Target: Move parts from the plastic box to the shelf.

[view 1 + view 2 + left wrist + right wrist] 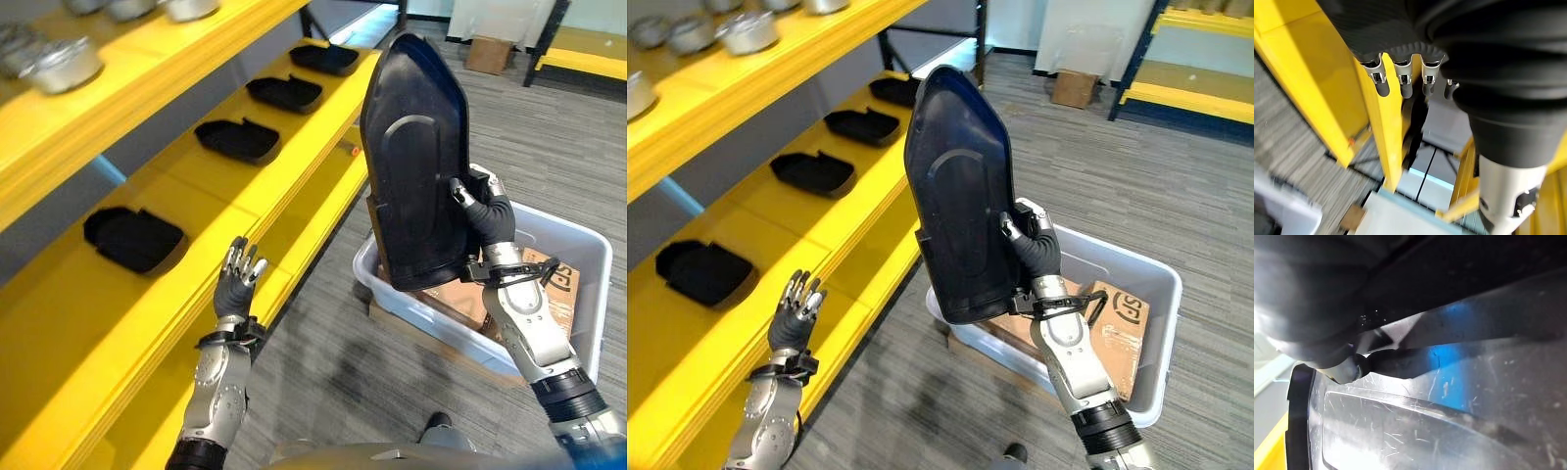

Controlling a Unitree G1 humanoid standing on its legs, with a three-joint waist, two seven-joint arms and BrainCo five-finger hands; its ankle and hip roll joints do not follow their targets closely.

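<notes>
The right hand (487, 217) grips a big black part (416, 166) upright above the box (578, 250). The left hand (238, 274), fingers straight, hovers by the shelf (294, 196) edge.

Head views: the scene is seen from above, looking down; the yellow shelf (196, 211), the plastic box (578, 245) and both arms are shared by the two eyes.
Left wrist view: the yellow shelf edge and grey floor (1288, 147) are seen past the left hand (1400, 81).
Right wrist view: the black part (1459, 401) is seen from very close.
</notes>
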